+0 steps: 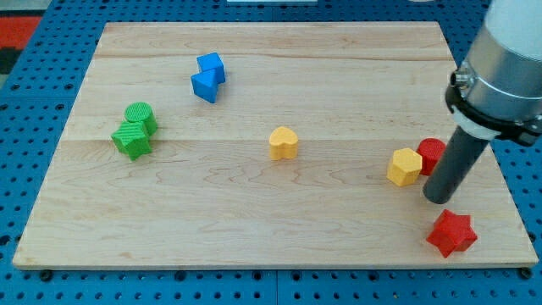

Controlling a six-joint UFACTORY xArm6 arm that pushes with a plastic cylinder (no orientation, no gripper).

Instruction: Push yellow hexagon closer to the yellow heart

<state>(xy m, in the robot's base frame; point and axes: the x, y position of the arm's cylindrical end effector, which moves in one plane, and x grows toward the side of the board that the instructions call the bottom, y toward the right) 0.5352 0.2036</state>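
Note:
The yellow hexagon [405, 166] lies at the view's right of the wooden board. The yellow heart [284, 142] lies near the board's middle, well to the left of the hexagon. My tip [438, 198] rests on the board just right of and slightly below the hexagon, close to it but with a small gap. The rod partly covers a red round block [431, 153] that touches the hexagon's right side.
A red star [450, 233] lies below my tip near the board's bottom right corner. Two blue blocks [208, 77] sit at the top left of centre. A green cylinder [140, 115] and a green star [132, 140] sit at the left. The board's right edge [508, 186] is close.

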